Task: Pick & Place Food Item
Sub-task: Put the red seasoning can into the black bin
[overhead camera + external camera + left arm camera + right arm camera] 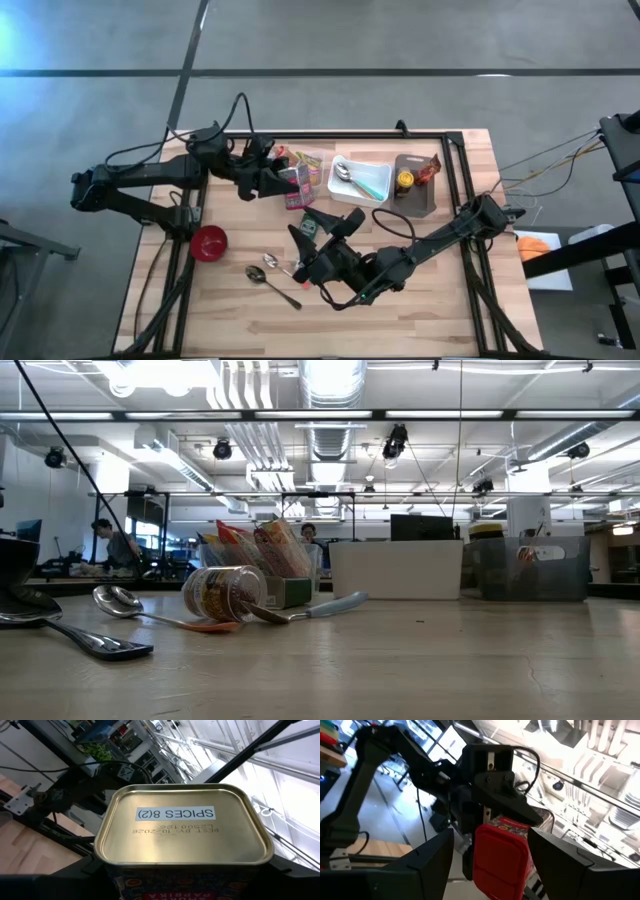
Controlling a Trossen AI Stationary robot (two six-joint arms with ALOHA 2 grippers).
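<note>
A red spice tin [298, 188] with a gold bottom [182, 825] hangs high above the table's far middle, with my left gripper [283, 182] shut on it. My right gripper [318, 228] is raised just on the near side of it and points at it, open. In the right wrist view the tin's red lid [500, 855] shows between the two wide-spread fingers; I cannot tell whether they touch it. Neither gripper shows in the low view. My left gripper holds the tin by its side walls [490, 822] between its two fingers, coming about level from the table's left. The gold bottom faces the wrist and the red lid faces away. The tin is lifted clear of the table; the tin itself hides the pads.
Far right of the tin stand a white tray [375, 190] with spoons and a dark tray [420, 200] with a yellow jar. Snack packets [305, 160] lie at the back. A red bowl [209, 241] and two spoons [270, 275] sit near left. A jar [220, 592] lies on its side.
</note>
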